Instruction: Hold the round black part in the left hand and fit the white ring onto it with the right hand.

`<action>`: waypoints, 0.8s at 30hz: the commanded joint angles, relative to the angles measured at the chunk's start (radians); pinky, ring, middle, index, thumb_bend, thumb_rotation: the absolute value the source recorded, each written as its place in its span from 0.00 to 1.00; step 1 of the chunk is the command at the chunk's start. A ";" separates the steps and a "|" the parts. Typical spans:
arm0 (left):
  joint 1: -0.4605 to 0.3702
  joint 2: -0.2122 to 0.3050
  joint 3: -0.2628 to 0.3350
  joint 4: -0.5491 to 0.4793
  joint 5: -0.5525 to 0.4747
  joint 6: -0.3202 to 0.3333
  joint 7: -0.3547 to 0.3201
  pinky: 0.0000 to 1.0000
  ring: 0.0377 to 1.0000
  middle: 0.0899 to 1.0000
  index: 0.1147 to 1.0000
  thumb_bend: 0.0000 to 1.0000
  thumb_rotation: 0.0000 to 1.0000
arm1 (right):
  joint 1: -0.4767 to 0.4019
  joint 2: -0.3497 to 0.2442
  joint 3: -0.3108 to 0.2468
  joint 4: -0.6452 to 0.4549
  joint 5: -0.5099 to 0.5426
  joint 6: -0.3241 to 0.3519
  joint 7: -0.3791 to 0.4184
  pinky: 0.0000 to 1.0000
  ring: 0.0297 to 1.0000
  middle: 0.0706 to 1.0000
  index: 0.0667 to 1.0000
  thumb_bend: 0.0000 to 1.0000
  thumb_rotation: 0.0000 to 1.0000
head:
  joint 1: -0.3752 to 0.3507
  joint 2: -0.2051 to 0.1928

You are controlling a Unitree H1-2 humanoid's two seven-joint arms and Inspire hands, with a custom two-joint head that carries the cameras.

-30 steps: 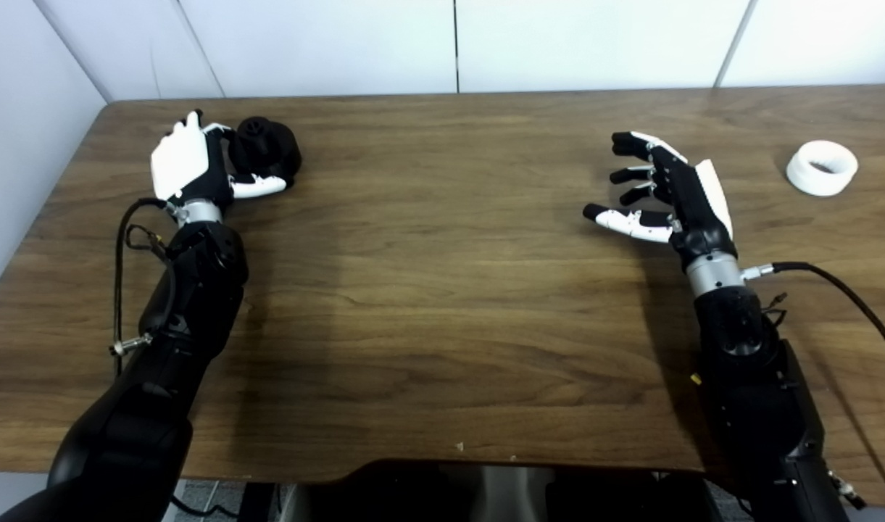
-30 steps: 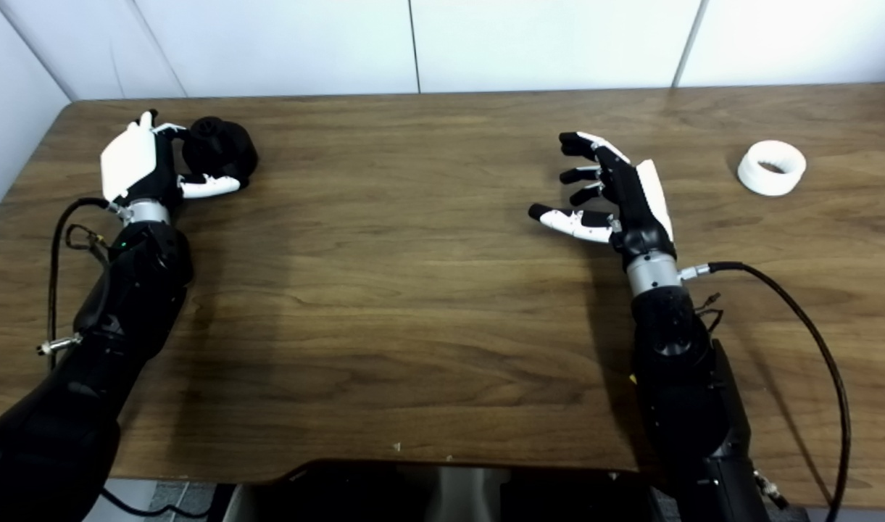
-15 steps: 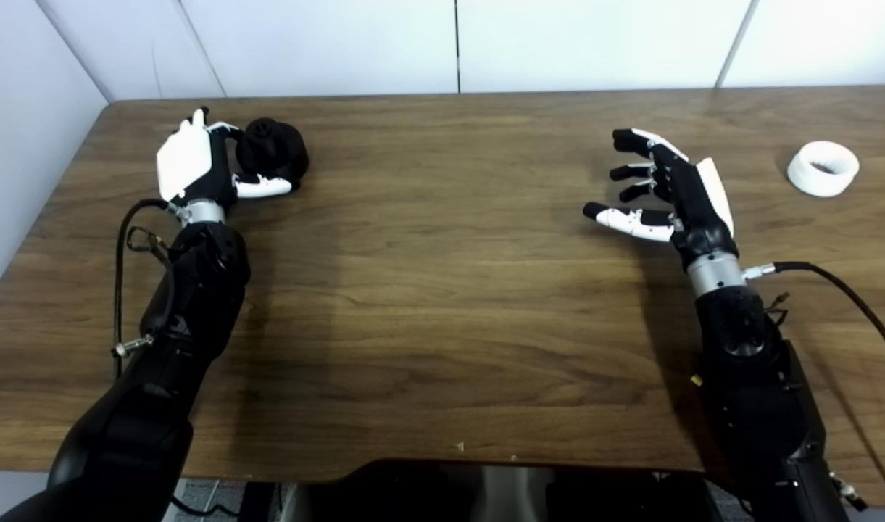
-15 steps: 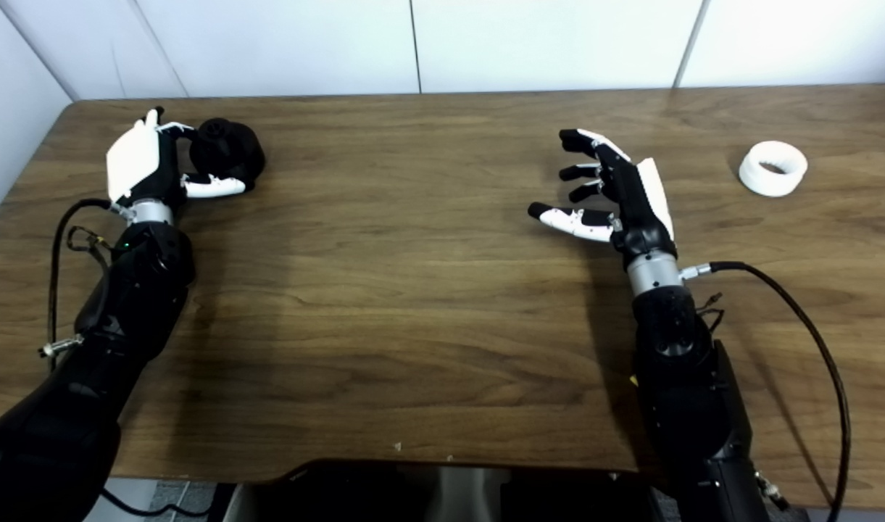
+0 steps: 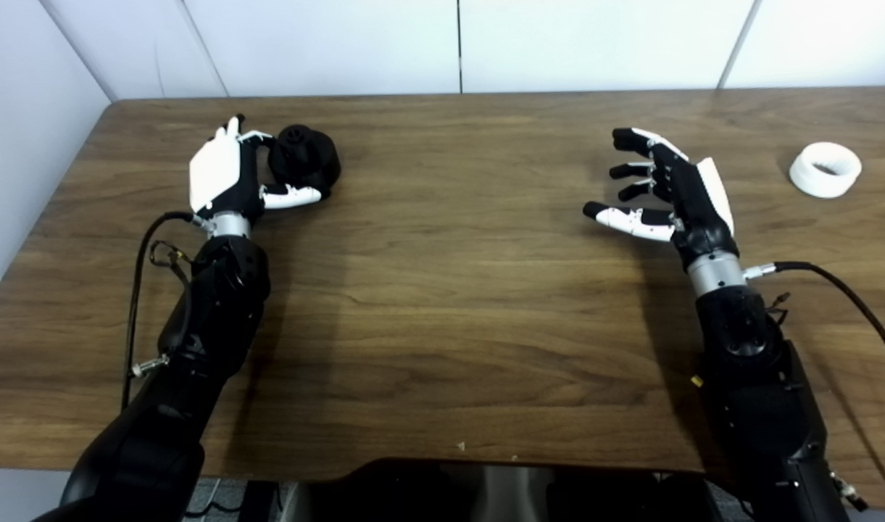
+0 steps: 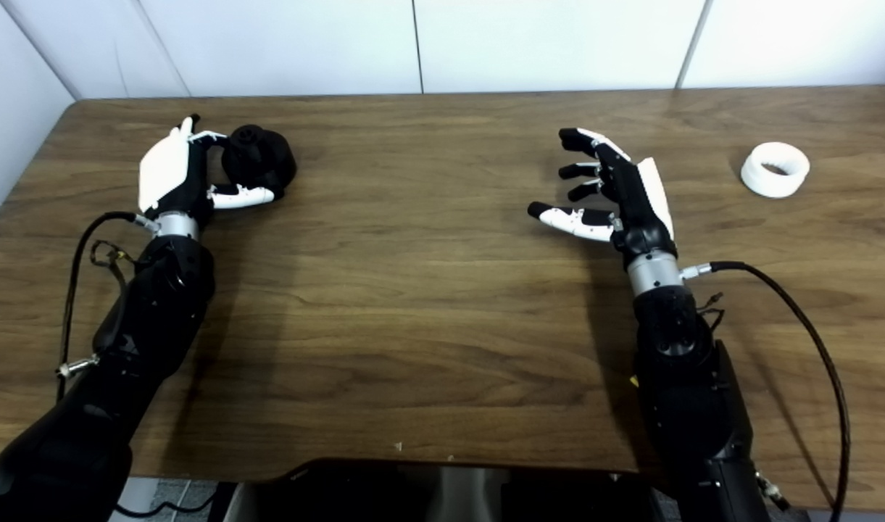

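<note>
1. Left hand point(image 5: 228, 174) has carried the round black part point(image 5: 304, 158) inward from the table's point(image 5: 442, 304) far-left corner, fingers wrapped round it.
2. Right hand point(image 5: 663, 192) hasn't budged, fingers spread, holding nothing.
3. White ring point(image 5: 825, 168) lies untouched at the far right, well apart from that hand.
4. So the part seems secured; fetching the ring looks next.

Left hand point(image 6: 177, 174) closed around round black part point(image 6: 257, 159) at far left of wooden table point(image 6: 428, 304). Right hand point(image 6: 612, 192) hovers empty right of centre, fingers spread. White ring point(image 6: 774, 168) lies on table, well apart to right of that hand.
</note>
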 commanded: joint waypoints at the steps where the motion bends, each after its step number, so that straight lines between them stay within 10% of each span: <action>1: 0.016 -0.006 -0.022 -0.031 0.009 -0.002 -0.029 1.00 1.00 1.00 0.61 0.95 0.35 | -0.036 -0.003 -0.008 -0.035 0.003 -0.015 -0.004 0.54 0.67 0.79 0.78 0.70 0.07 | 0.000 0.001; 24: 0.140 -0.082 -0.121 -0.244 -0.007 -0.064 -0.114 1.00 1.00 1.00 0.62 0.95 0.34 | -0.042 -0.005 -0.016 -0.034 0.007 -0.019 -0.009 0.55 0.67 0.78 0.77 0.70 0.08 | 0.000 0.000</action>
